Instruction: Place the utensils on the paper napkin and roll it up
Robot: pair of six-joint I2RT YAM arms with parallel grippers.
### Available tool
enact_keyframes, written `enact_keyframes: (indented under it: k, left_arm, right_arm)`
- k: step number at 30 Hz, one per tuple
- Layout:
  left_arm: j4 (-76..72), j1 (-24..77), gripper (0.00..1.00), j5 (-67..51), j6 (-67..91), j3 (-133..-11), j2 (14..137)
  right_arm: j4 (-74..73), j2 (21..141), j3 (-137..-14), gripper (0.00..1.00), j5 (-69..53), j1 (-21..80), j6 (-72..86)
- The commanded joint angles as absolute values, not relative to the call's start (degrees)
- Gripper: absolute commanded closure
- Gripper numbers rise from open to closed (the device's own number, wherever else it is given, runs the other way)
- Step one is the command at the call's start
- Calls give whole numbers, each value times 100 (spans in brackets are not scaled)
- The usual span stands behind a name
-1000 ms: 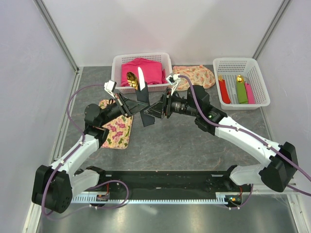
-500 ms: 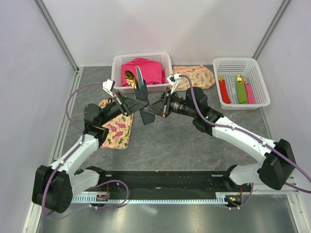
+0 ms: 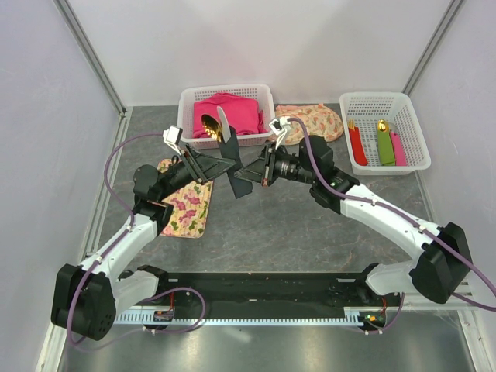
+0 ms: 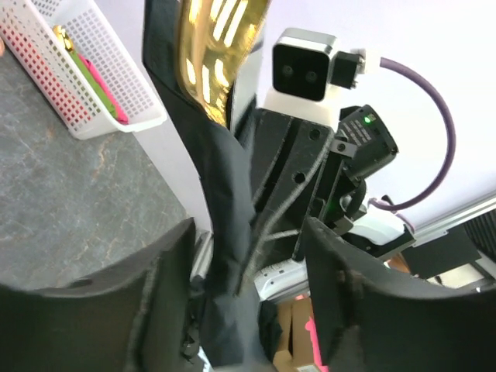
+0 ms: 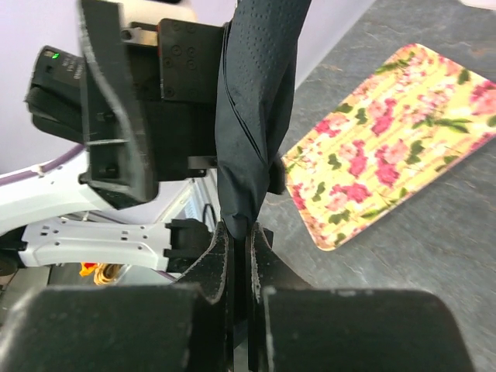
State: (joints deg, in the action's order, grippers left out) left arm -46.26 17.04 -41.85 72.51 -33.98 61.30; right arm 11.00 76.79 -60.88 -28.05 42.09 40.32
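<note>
The paper napkin [image 3: 231,161], a black sheet wrapped round the utensils, hangs upright in the air above the table's middle. A gold spoon head [image 3: 210,125] and a silver blade tip [image 3: 222,116] stick out of its top. My right gripper [image 3: 246,177] is shut on the roll's lower end; in the right wrist view its jaws [image 5: 248,232] pinch the black paper [image 5: 256,108]. My left gripper [image 3: 213,164] is open. In the left wrist view the roll [image 4: 229,248] stands between its parted fingers [image 4: 167,294], with the gold head [image 4: 217,46] above.
A floral mat [image 3: 186,209] lies under the left arm. At the back a white basket [image 3: 190,101] holds pink cloth. A second basket [image 3: 411,159] at the right holds red, green and pink rolls. A floral cloth [image 3: 318,120] lies between them.
My right gripper closed on the lower end of the roll. After that my left gripper opened off it. The roll has stayed in about the same place.
</note>
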Motion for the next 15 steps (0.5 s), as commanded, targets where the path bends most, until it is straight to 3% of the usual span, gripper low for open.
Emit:
enact_keyframes:
  k: [1, 4, 10, 15]
  left_arm:
    - [-4685, 1661, 30, -4139, 7164, -3525, 6073]
    - [-4588, 1670, 15, -4236, 7067, -3446, 6047]
    - [-4439, 1679, 11, -4683, 6786, -3261, 6003]
    - [-4360, 1723, 5, -5001, 6505, -3313, 6064]
  right_arm:
    - [1082, 7489, -6504, 100, -3023, 3885, 3762]
    - [853, 7374, -6530, 100, -3199, 3534, 3639]
    - [-191, 7373, -6925, 100, -4094, 2147, 2779]
    - [-1528, 8006, -7890, 100, -5068, 310, 1382]
